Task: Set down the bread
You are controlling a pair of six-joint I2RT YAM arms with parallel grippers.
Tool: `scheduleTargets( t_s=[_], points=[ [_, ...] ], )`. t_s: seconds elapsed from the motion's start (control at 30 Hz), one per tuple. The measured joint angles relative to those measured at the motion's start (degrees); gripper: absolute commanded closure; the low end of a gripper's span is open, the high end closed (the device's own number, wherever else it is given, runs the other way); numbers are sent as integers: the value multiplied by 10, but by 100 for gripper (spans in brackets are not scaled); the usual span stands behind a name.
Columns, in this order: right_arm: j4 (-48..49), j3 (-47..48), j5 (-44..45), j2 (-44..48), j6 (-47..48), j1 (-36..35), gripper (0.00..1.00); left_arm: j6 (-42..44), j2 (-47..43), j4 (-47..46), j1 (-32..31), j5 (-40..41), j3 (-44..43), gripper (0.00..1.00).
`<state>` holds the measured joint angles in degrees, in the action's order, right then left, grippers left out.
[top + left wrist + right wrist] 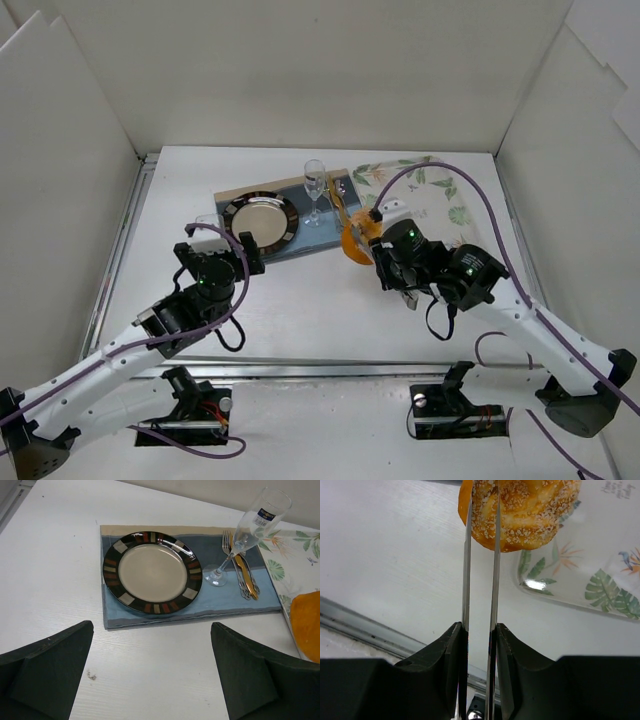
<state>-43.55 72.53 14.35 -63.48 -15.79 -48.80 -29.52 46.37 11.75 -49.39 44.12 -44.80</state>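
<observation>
Bread (535, 510) pinched in right claw (481, 495) beside leafy tray (580, 577); left claw (152, 650) spread, facing plate (112, 565) and wineglass (245, 530).

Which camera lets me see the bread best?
The right wrist view: the bread fills the top, close enough to show its seeds, though the frame cuts it off. From above it is only a small orange blob. The left wrist view catches just an orange edge.
</observation>
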Motion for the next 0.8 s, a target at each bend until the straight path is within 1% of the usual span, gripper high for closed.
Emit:
scheduleTargets(
  t_s=[0.1,0.17,0.33,0.57,0.67,0.8],
  points=[
    [6,0,-20,-14,6,-36,100,-9,-10,2,0,10,7,1],
    [9,11,-27,-42,9,-63,100,-15,-17,6,0,18,10,1],
    [20,114,-27,-169,19,-111,100,-38,-36,26,0,45,14,0],
    [32,275,-11,-314,45,-116,100,-120,-67,104,0,111,13,0],
    [33,354,-6,-377,58,-115,100,-169,-80,148,0,141,13,0],
    [33,437,-7,-456,71,-106,100,-229,-100,200,-1,171,13,0]
  ],
)
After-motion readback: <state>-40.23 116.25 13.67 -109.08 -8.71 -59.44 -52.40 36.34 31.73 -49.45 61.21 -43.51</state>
